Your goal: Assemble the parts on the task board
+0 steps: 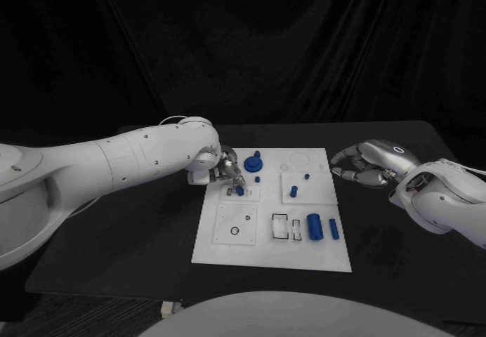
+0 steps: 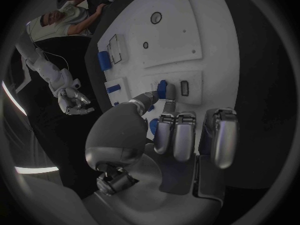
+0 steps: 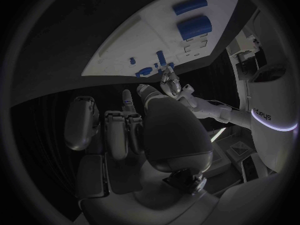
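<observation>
We look past our silver left hand (image 2: 172, 135) onto the white rectangular task board (image 2: 212, 30) on the black table (image 2: 262, 60). The thumb and one fingertip (image 2: 169, 104) pinch a small blue peg (image 2: 162, 89) at the board's surface, beside a small dark-rimmed rectangular slot (image 2: 184, 88); the remaining fingers hang curled. Around ten o'clock from the peg lie a slim blue bar (image 2: 113, 88) and, farther out, a thick blue cylinder (image 2: 104, 60). At twelve o'clock sit two round holes (image 2: 155, 18). Well off the board, near nine o'clock, our right hand (image 2: 75, 101) hovers, fingers curled.
</observation>
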Robot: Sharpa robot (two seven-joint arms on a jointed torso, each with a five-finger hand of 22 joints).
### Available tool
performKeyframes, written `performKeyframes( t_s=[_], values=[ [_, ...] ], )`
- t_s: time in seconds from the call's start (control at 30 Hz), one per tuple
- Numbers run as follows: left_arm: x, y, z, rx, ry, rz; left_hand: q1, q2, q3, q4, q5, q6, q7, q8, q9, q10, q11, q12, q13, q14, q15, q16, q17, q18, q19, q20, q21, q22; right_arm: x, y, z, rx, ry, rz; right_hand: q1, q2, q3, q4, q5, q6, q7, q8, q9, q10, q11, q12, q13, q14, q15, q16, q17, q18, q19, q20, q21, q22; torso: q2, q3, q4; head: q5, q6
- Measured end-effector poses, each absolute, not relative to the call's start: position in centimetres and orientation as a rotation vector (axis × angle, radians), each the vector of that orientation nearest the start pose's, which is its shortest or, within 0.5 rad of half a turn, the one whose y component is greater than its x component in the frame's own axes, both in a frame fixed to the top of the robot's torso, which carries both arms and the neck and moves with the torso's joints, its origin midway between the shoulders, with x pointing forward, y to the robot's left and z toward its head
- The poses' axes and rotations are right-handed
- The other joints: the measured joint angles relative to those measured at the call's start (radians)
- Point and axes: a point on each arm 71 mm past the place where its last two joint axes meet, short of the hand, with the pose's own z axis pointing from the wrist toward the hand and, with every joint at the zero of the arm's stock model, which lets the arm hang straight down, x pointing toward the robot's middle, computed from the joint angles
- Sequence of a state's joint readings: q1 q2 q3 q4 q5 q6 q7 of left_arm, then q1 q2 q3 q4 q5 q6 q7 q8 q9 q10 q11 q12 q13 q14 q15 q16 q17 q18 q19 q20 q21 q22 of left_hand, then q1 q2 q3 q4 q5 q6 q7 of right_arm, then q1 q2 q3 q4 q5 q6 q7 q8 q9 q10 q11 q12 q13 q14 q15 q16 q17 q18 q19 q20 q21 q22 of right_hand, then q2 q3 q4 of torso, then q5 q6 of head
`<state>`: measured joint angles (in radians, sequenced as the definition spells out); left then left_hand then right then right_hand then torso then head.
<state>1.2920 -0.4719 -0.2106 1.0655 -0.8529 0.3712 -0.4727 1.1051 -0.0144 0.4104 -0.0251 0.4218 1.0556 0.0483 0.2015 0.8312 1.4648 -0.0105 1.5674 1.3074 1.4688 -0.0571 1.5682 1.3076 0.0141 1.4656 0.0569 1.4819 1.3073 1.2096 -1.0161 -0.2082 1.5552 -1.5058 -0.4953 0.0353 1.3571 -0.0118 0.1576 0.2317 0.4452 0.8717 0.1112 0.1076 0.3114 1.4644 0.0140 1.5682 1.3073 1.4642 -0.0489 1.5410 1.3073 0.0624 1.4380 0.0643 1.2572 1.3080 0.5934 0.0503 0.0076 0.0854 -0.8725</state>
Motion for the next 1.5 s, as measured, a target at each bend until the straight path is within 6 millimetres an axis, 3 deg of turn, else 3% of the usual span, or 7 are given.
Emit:
performKeyframes(
  t_s=[1.0, 1.27, 1.5],
  values=[
    [49.4, 17.9, -24.8, -0.252, 2.366, -0.478, -0.038, -0.004, 0.048, -0.018, -0.012, -0.023, 0.009, 0.006, 0.009, 0.000, 0.000, 0.000, 0.000, 0.000, 0.000, 0.000, 0.000, 0.000, 0.000, 0.000, -0.026, 0.000, 44.7, -27.4, -22.5, -0.223, 1.618, 0.581, 0.000, 0.000, 0.005, -0.006, 0.004, 0.004, 0.004, 0.000, -0.002, 0.000, 0.000, 0.000, 0.001, 0.000, 0.000, -0.008, 0.000, 0.000, 0.000, 0.000, -0.010, 0.000, 0.000, -0.0001, 0.0005, -0.005, 0.000],
    [48.7, 17.9, -25.6, -0.278, 2.307, -0.481, -0.038, -0.004, 0.054, -0.015, -0.012, -0.029, 0.011, 0.006, 0.009, 0.000, 0.000, 0.000, 0.000, 0.000, 0.000, 0.000, 0.000, 0.000, 0.000, 0.000, -0.026, 0.001, 44.5, -27.5, -22.7, -0.220, 1.619, 0.581, 0.000, 0.000, 0.005, -0.006, 0.011, 0.004, 0.004, 0.000, -0.003, 0.000, 0.000, 0.000, 0.001, 0.000, 0.000, -0.008, 0.000, 0.000, 0.000, 0.000, -0.010, 0.000, -0.001, 0.0007, 0.0000, -0.013, 0.000],
    [48.5, 17.7, -26.3, -0.295, 2.268, -0.482, -0.042, 0.000, 0.057, -0.012, -0.012, -0.032, 0.011, 0.006, 0.009, 0.000, 0.000, 0.000, 0.000, 0.000, 0.000, 0.000, 0.000, 0.000, 0.000, 0.000, -0.030, 0.001, 44.5, -27.5, -22.7, -0.218, 1.615, 0.581, 0.000, 0.000, 0.008, -0.008, 0.011, 0.004, 0.004, 0.000, -0.004, 0.000, 0.000, 0.000, 0.000, 0.000, 0.000, -0.008, 0.000, 0.000, -0.003, -0.003, -0.010, -0.001, 0.000, 0.0007, -0.0006, -0.012, 0.000]
  ],
)
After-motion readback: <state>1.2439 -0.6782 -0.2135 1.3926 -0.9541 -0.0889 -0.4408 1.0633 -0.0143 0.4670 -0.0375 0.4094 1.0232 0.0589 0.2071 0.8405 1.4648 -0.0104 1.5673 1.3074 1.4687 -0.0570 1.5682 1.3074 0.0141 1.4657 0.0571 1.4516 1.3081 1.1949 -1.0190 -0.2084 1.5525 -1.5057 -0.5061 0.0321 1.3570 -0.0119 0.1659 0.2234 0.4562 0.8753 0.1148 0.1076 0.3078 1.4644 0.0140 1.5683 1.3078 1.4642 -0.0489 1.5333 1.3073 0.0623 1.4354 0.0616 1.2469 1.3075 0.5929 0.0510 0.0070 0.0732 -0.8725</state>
